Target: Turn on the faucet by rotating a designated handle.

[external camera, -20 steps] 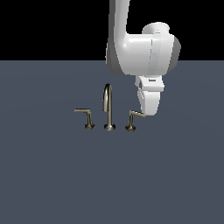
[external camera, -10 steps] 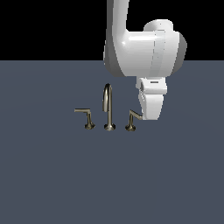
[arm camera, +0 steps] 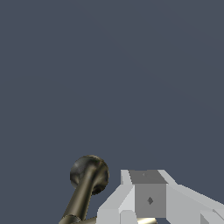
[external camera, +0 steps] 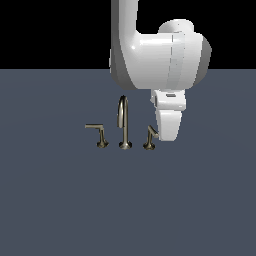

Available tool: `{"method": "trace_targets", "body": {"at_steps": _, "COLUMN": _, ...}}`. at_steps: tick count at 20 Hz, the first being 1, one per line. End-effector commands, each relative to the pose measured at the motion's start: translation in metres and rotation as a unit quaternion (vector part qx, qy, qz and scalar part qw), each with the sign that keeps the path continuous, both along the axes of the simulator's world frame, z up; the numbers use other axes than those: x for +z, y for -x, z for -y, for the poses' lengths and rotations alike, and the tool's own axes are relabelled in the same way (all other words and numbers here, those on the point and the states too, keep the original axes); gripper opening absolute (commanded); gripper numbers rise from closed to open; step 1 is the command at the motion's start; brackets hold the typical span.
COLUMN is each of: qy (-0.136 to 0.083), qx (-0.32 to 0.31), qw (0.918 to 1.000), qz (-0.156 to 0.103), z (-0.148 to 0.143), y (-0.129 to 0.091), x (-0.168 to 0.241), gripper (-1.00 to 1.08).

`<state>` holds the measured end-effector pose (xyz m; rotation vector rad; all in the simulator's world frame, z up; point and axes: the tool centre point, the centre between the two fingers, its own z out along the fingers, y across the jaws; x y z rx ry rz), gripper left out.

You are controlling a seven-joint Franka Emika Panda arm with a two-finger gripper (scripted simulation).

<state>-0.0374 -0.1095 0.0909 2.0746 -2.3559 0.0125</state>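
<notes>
The brass faucet stands on the grey floor in the exterior view: a tall arched spout (external camera: 123, 121), a left lever handle (external camera: 100, 135) and the right lever handle (external camera: 149, 138). My white gripper (external camera: 162, 136) hangs straight down just to the exterior view's right of the right handle and covers the outer end of its bar; the tip seems to touch the bar. In the wrist view the handle's post and round base (arm camera: 89, 177) lie beside a grey finger (arm camera: 148, 194). A bright brass bit shows at that finger's lower edge. The gap between the fingers is hidden.
The white arm (external camera: 155, 55) rises above the faucet's right side. The flat dark grey floor (external camera: 128, 210) spreads all around the faucet, with no other objects on it.
The arm's upper body has swung a little to the exterior view's left. The right handle's bar now looks shorter, turned against the gripper. The spout and left handle have not moved.
</notes>
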Motion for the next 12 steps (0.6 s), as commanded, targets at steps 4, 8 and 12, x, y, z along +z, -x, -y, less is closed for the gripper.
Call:
{"method": "trace_targets", "body": {"at_steps": 4, "qy": -0.001, "qx": 0.003, "qw": 1.0, "qz": 0.0, "z": -0.016, "y": -0.002, "x": 0.0, "gripper": -1.0}}
{"method": "trace_targets", "body": {"at_steps": 8, "qy": -0.002, "qx": 0.01, "qw": 0.9999, "qz": -0.001, "z": -0.044, "y": -0.009, "x": 0.0, "gripper": -1.0}}
{"method": "trace_targets", "body": {"at_steps": 12, "qy": -0.004, "qx": 0.015, "qw": 0.9999, "qz": -0.002, "z": -0.065, "y": -0.014, "x": 0.0, "gripper": -1.0}}
